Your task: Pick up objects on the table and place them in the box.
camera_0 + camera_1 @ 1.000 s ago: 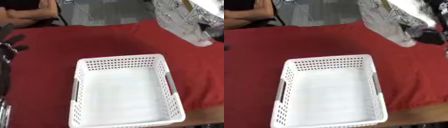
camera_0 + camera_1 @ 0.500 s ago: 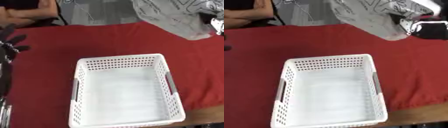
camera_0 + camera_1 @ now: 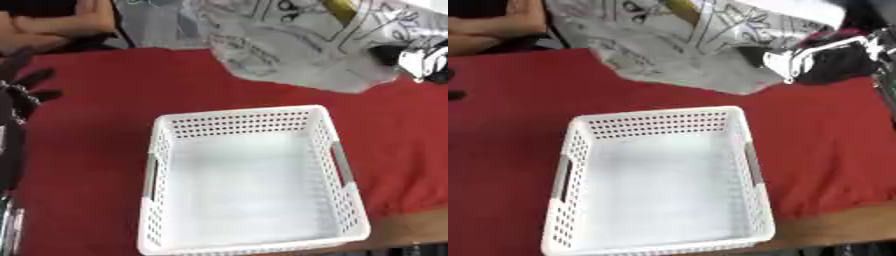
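- Our right hand (image 3: 820,62) grips a crumpled printed plastic bag (image 3: 702,47), hanging at 12 o'clock beyond the white basket (image 3: 750,165).
- We judge it light, floppy and slippery; a bunched fold holds best.
- Our left hand (image 3: 22,92) idles at 9 o'clock, fingers relaxed.
- The basket is empty; nothing blocks it.

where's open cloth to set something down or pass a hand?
Bare red cloth between the left hand and the white basket, and right of the basket. The basket is empty too. Crowded at far right: the right hand carries a printed bag.
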Robot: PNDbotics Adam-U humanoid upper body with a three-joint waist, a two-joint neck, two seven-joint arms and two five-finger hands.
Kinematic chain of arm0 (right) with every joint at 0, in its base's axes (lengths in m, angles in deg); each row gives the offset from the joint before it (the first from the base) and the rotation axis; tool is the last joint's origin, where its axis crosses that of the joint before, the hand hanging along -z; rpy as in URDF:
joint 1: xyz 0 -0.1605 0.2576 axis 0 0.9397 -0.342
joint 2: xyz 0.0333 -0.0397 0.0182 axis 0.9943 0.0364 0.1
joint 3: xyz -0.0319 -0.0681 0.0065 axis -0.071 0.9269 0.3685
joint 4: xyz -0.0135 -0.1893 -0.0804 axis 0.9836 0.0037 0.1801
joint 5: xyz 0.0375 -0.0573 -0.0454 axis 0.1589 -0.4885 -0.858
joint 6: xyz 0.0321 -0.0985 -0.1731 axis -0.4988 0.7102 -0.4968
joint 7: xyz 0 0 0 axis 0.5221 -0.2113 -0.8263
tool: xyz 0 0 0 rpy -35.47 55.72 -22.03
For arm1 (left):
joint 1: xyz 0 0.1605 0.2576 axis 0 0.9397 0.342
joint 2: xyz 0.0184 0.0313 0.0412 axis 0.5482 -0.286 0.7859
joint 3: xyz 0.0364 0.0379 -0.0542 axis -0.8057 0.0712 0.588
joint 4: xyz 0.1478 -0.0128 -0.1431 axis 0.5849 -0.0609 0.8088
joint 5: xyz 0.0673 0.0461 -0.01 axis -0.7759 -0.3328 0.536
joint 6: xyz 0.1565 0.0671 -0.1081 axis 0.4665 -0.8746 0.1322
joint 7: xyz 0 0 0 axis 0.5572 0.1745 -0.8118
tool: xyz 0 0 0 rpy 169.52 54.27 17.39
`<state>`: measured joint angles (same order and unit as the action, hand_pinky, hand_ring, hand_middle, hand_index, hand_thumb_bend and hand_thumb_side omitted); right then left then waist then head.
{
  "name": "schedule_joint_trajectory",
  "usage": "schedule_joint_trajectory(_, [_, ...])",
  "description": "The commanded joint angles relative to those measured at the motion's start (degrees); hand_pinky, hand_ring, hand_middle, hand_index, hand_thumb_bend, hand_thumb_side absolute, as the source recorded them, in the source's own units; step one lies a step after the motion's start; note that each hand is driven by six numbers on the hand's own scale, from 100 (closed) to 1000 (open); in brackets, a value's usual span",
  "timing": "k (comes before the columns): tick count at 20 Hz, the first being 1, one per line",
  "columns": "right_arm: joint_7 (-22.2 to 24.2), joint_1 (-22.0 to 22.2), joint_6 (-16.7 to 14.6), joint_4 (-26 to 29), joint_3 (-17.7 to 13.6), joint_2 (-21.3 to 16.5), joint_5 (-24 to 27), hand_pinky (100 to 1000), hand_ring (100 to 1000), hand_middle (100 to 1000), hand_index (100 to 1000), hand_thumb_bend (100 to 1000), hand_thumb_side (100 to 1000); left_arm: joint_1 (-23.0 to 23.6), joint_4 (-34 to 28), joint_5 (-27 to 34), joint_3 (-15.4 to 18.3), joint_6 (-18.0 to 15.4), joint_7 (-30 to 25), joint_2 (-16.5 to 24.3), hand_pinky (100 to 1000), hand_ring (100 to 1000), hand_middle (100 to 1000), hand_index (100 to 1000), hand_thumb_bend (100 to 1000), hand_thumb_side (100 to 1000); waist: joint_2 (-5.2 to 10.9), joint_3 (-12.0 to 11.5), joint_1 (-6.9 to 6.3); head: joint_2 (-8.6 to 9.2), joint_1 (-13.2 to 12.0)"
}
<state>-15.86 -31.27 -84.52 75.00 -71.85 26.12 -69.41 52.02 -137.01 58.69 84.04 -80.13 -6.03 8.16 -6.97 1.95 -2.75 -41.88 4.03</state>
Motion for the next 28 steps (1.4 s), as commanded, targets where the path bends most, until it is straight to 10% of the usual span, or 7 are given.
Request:
schedule_joint_trajectory(1, [2.98, -1.72, -0.19, 0.87, 2.11, 0.32, 0.59, 100, 100, 100, 207, 100, 383, -0.16, -1.14, 0.26, -0.17, -0.16, -0.26, 0.54, 750, 867, 973, 952, 726, 1000, 0.85, -0.19, 0.16, -0.15, 0.50])
schedule_joint_trajectory(8, [8.83, -2.30, -1.33, -1.73, 6.40, 2.84, -0.85, 100, 232, 243, 379, 100, 483, -0.26, -1.14, 0.36, -0.26, -0.20, -0.48, 0.47, 751, 867, 973, 951, 724, 1000, 0.79, -0.35, 0.13, 0.01, 0.86])
schedule_joint_trajectory(9, [10.06, -2.27, -1.98, -2.16, 6.97, 2.87, -1.65, 232, 463, 469, 623, 100, 742, -0.26, -1.14, 0.37, -0.27, -0.19, -0.50, 0.48, 751, 867, 974, 951, 724, 1000, 0.78, -0.36, 0.15, 0.04, 0.88])
schedule_joint_trajectory(11, [13.84, -2.11, -3.94, -2.77, 7.78, 2.94, -4.55, 474, 653, 663, 790, 100, 835, -0.27, -1.14, 0.37, -0.31, -0.19, -0.56, 0.47, 751, 868, 974, 951, 723, 1000, 0.76, -0.35, 0.17, 0.07, 0.88])
schedule_joint_trajectory(14, [19.73, -1.53, -6.57, -3.97, 8.38, 3.28, -9.00, 628, 760, 767, 867, 128, 862, -0.29, -1.14, 0.36, -0.30, -0.20, -0.60, 0.46, 751, 868, 974, 951, 724, 1000, 0.72, -0.36, 0.17, 0.08, 0.91])
schedule_joint_trajectory(17, [23.96, -0.95, -7.73, -5.35, 8.69, 3.44, -11.13, 922, 940, 968, 1000, 453, 860, -0.29, -1.14, 0.36, -0.30, -0.20, -0.60, 0.46, 751, 868, 974, 950, 722, 1000, 0.69, -0.34, 0.16, 0.09, 0.88])
schedule_joint_trajectory(28, [28.48, 0.84, -6.92, -6.72, 6.73, 3.41, -13.63, 1000, 1000, 1000, 1000, 575, 864, -0.24, -1.14, 0.36, -0.36, -0.19, -0.77, 0.45, 753, 869, 975, 950, 720, 1000, 0.64, -0.15, 0.12, 0.10, 0.79])
